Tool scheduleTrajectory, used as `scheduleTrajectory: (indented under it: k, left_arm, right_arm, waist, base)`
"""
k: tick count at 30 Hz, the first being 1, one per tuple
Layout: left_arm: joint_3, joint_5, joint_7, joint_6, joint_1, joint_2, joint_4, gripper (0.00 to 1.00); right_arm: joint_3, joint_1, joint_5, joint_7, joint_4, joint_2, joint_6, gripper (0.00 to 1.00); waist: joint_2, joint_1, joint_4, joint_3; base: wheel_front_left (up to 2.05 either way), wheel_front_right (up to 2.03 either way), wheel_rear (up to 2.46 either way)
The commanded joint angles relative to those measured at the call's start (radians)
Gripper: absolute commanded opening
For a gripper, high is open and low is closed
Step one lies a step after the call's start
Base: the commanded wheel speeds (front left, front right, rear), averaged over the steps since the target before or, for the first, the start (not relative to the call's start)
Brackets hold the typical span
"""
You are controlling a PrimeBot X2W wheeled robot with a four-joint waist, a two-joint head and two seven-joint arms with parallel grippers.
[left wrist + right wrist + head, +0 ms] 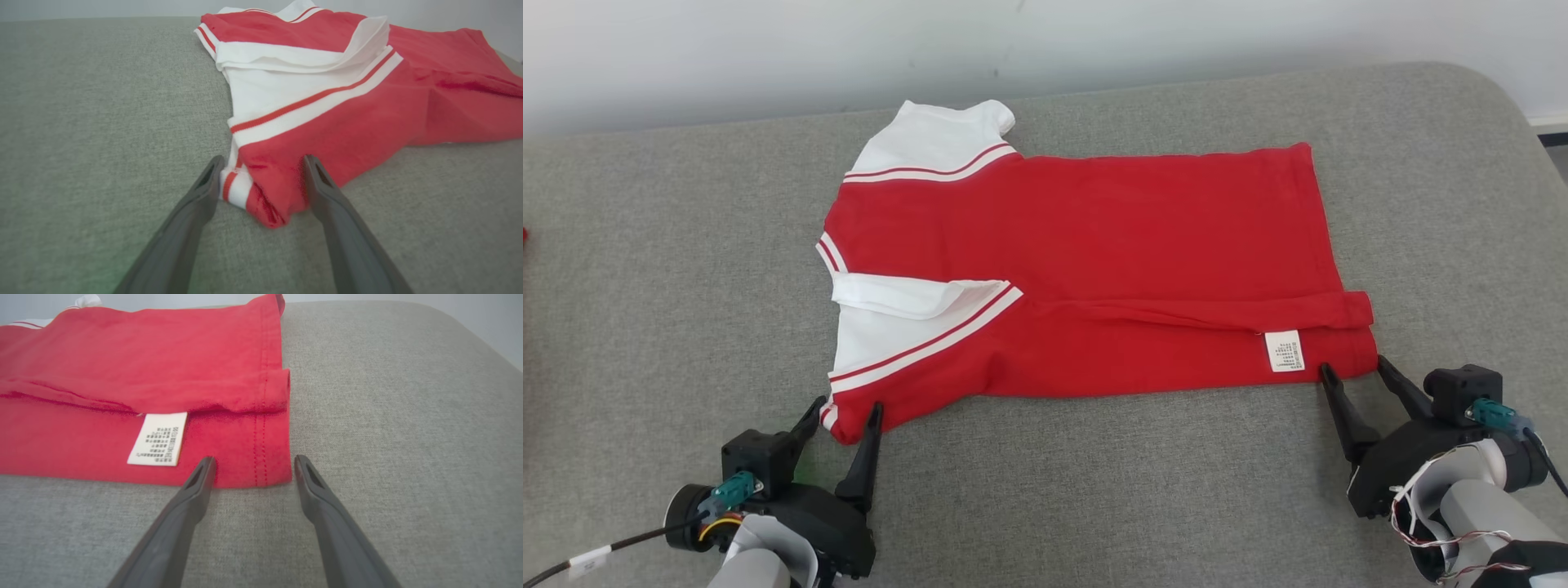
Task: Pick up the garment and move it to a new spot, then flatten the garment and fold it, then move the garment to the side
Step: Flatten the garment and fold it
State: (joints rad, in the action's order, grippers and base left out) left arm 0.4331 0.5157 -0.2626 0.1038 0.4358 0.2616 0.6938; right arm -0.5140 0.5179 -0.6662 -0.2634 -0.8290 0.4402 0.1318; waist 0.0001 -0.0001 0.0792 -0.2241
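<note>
Red garment (1086, 269) lies flat on the grey pad (645, 261), with one long edge turned over. Judged step: the fold, partly done. The left gripper (847, 404) is spread wide, straddling the near sleeve corner without clamping it. The right gripper (1354, 364) is equally wide, with its tips at the near hem corner, holding nothing. The next move likely calls for closing on both corners for another fold.

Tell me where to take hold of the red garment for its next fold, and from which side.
Grip its two near corners: hem corner with the right end effector, sleeve corner with the left end effector. Come in low from the near edge: the garment lies flat on the cushion, and those corners sit between the open fingers.
</note>
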Motion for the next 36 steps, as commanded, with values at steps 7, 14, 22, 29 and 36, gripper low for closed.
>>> scheduleTrajectory:
  k: [7, 14, 22, 29, 36]
  left_arm:
    - [-0.012, 0.009, -0.001, 0.008, 0.025, -0.03, 0.082, 0.76]
    - [-0.019, -0.008, -0.001, 0.019, -0.003, -0.032, 0.094, 0.0]
    - [-0.076, 0.0, -0.002, 0.013, -0.163, -0.017, -0.039, 0.0]
    - [-0.092, 0.009, -0.002, -0.013, -0.335, -0.044, -0.159, 0.0]
    - [-0.089, 0.02, 0.006, -0.042, -0.431, -0.038, -0.231, 0.0]
  right_arm:
    - [0.046, 0.014, 0.034, -0.002, -0.051, -0.053, -0.002, 0.0]
    - [0.055, -0.026, 0.073, -0.002, -0.032, -0.059, -0.002, 0.0]
    - [0.118, -0.162, 0.091, -0.002, 0.078, -0.045, -0.002, 0.0]
    - [0.143, -0.276, 0.081, -0.002, 0.141, -0.02, -0.002, 0.0]
    - [0.153, -0.374, 0.043, -0.002, 0.164, -0.003, -0.002, 0.0]
  waist:
    - [-0.0001, 0.0001, -0.006, 0.005]
    - [-0.0001, 0.0001, -0.005, 0.055]
    - [-0.0001, 0.0001, 0.005, 0.149]
    - [-0.0001, 0.0001, 0.008, 0.182]
    - [-0.0001, 0.0001, -0.013, 0.192]
  base:
    - [0.0, 0.0, 0.0]
    - [0.0, 0.0, 0.0]
    - [0.0, 0.0, 0.0]
    - [0.0, 0.0, 0.0]
    - [0.0, 0.0, 0.0]
